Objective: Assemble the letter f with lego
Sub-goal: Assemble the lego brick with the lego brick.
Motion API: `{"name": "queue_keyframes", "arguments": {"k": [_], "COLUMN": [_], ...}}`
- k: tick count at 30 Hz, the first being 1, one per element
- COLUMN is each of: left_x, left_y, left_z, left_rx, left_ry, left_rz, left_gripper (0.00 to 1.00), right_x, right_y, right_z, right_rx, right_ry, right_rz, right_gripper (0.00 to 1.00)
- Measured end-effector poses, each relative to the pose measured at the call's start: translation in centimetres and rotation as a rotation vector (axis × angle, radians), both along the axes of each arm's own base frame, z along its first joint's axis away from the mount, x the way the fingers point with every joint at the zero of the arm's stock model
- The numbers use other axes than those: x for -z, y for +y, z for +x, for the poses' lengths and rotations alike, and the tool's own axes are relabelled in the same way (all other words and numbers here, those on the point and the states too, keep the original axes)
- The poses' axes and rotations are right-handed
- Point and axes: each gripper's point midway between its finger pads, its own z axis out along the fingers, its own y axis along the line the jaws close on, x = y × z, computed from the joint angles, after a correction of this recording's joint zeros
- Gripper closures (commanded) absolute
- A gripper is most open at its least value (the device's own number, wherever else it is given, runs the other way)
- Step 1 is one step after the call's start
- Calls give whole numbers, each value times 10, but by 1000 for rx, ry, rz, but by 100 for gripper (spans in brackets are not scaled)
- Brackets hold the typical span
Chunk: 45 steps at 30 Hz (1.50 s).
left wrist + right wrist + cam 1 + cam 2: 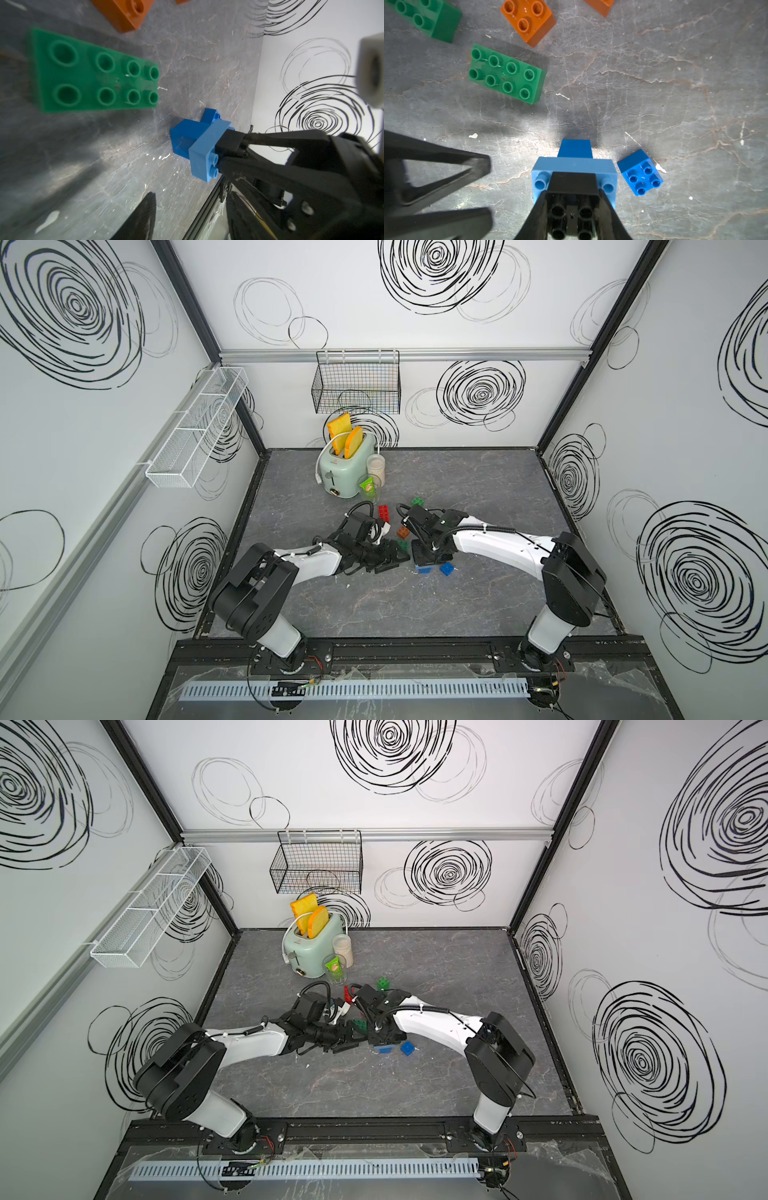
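Observation:
My right gripper [572, 193] is shut on a black brick [572, 209] that tops a small stack of lego. Under it sit a light blue oblong brick [574, 166] and a dark blue brick [575, 148] touching the table; the stack [424, 570] shows in a top view. A loose dark blue square brick [640, 172] lies beside it. My left gripper [192, 195] hovers open just left of the stack, nothing between its fingers [143, 218]. A green oblong brick [506, 73] and an orange-brown brick [528, 20] lie beyond. A red brick [383, 512] and a green square one [418, 502] lie farther back.
A mint toaster [345, 470] with toast slices stands at the back, with a jar [375, 466] and a glass [370, 487] next to it. A black wire basket [357, 383] hangs on the back wall, a white mesh shelf [195, 435] on the left wall.

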Motion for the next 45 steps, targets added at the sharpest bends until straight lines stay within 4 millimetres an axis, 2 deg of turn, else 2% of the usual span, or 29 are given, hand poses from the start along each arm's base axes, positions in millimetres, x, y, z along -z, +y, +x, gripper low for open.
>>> {"name": "queue_keyframes", "arguments": {"k": [5, 8, 10, 14, 18, 27, 35, 40, 45], "left_x": [-20, -25, -23, -6, 3, 2, 2, 2, 3], "left_y": [25, 37, 43, 51, 55, 59, 60, 61, 62], "left_z": [8, 10, 8, -4, -12, -10, -10, -9, -8], "left_rx": [-43, -62, -68, -68, -64, -67, -69, -73, -73], "left_ry": [-69, -96, -99, -55, -26, -36, -36, -35, -38], "left_rz": [26, 42, 53, 86, 104, 108, 110, 110, 112], "left_gripper": [34, 34, 34, 34, 35, 34, 34, 34, 30], "right_x": [0, -1, -2, -3, -3, -4, -19, -19, -20], "right_y": [0, 0, -1, 0, 3, 3, 10, 10, 6], "right_z": [0, 0, 1, 3, 5, 6, 15, 16, 19], "right_rx": [-1, 2, 4, 6, 6, 8, 12, 14, 24], "right_ry": [-2, -4, -7, -2, -2, 0, -28, -27, -33], "right_rz": [0, -3, -7, -16, -17, -24, -3, -7, -20], "right_gripper": [69, 69, 69, 67, 66, 61, 57, 55, 46]}}
